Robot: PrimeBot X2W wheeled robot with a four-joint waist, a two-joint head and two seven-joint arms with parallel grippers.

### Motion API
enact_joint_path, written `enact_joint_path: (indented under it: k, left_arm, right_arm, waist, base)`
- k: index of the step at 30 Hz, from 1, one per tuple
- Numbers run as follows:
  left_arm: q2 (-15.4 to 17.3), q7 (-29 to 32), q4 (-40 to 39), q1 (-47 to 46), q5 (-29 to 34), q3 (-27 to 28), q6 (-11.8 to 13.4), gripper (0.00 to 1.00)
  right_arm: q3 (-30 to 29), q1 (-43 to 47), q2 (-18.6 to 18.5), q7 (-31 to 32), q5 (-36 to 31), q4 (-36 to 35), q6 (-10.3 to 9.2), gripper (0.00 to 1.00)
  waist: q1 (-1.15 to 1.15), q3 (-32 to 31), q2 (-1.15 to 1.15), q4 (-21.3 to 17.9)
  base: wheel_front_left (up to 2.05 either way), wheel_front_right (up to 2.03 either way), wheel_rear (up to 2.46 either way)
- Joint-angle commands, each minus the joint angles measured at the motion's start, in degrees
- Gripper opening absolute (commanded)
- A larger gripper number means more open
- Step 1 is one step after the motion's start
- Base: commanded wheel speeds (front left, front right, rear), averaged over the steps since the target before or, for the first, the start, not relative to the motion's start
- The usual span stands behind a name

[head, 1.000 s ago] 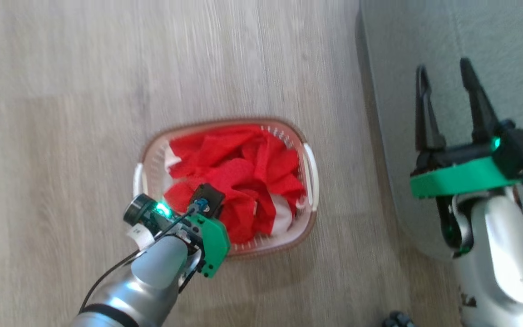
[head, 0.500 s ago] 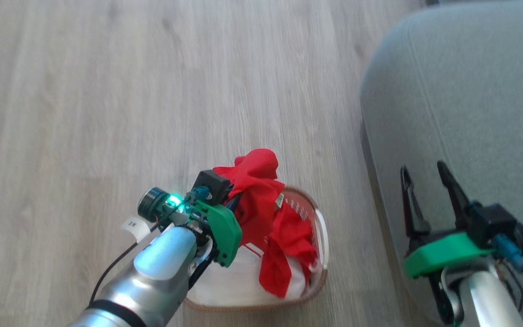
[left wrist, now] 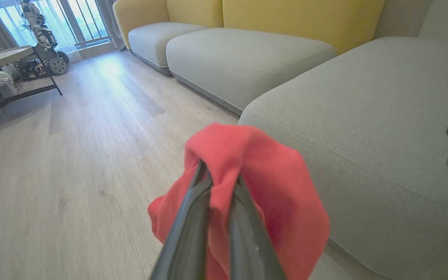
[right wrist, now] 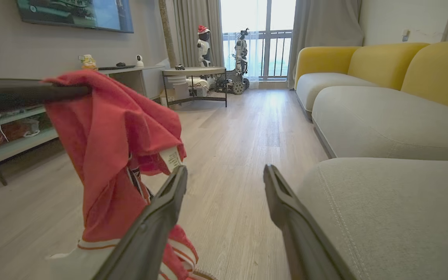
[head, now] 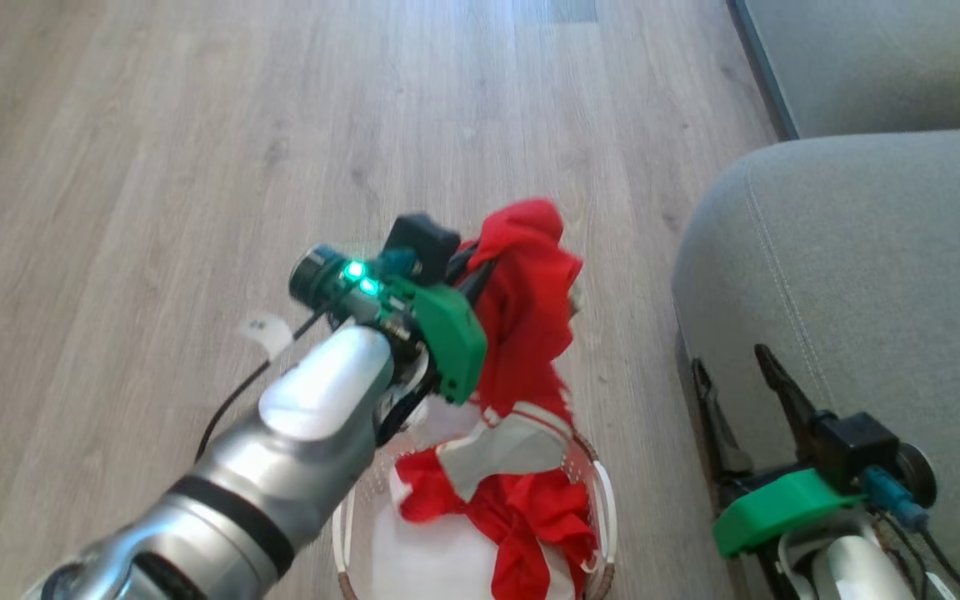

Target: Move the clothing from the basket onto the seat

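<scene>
At six o'clock of the head view, the small oval cream-white perforated plastic basket (head: 605,500) sits on the pale wood-plank floor (head: 155,167). The bright red, white-panelled thin fabric clothing (head: 530,333) hangs from the left gripper (head: 488,262), whose dark fingers are clamped on its top fold. Its lower end trails into the basket. The large grey upholstered seat (head: 863,275) lies at three o'clock, with no garment on the part shown. The right gripper (head: 728,357) is beside its edge, fingers apart and empty.

From the left wrist, the pinched red fold sits at centre and the seat spreads toward two o'clock, near the cloth but not under it.

From the right wrist, the clothing dangles at nine o'clock and the seat fills four o'clock.

As I judge it, the pickup is done, while the carry-over and release remain. Whether more pieces lie beneath, I cannot tell.
</scene>
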Motion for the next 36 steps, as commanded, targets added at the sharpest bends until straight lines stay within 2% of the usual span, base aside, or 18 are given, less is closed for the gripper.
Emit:
enact_joint_path:
  k: [1, 13, 22, 36]
  left_arm:
    - [0.6, 0.4, -2.6, -4.8, -0.9, 1.5, 0.2, 0.00]
    - [0.6, 1.5, -9.9, -8.7, -5.3, 0.2, 1.8, 0.00]
    - [0.6, 1.8, -11.1, -8.7, -7.8, -2.3, 3.0, 0.00]
    - [0.6, 1.4, -15.3, -9.4, -12.0, -6.5, 4.4, 0.00]
  right_arm:
    - [2.0, -1.7, -0.4, -0.5, 0.3, -1.6, -0.02, 1.00]
    - [9.9, -8.6, -0.4, -0.5, -1.0, 1.3, -0.02, 1.00]
    - [17.7, -14.2, -0.4, -0.5, 2.1, 6.7, -0.02, 1.00]
    - [19.9, -21.3, -0.4, -0.5, 3.3, 19.5, -0.02, 1.00]
  waist:
    - [0.01, -0.5, 0.00, 0.1]
    - [0.01, -1.9, 0.00, 0.1]
    - [0.01, -3.1, 0.00, 1.3]
    - [0.01, -4.1, 0.00, 4.4]
  base:
    - [0.00, 0.00, 0.00]
    - [0.00, 0.00, 0.00]
    - [0.00, 0.00, 0.00]
    - [0.00, 0.00, 0.00]
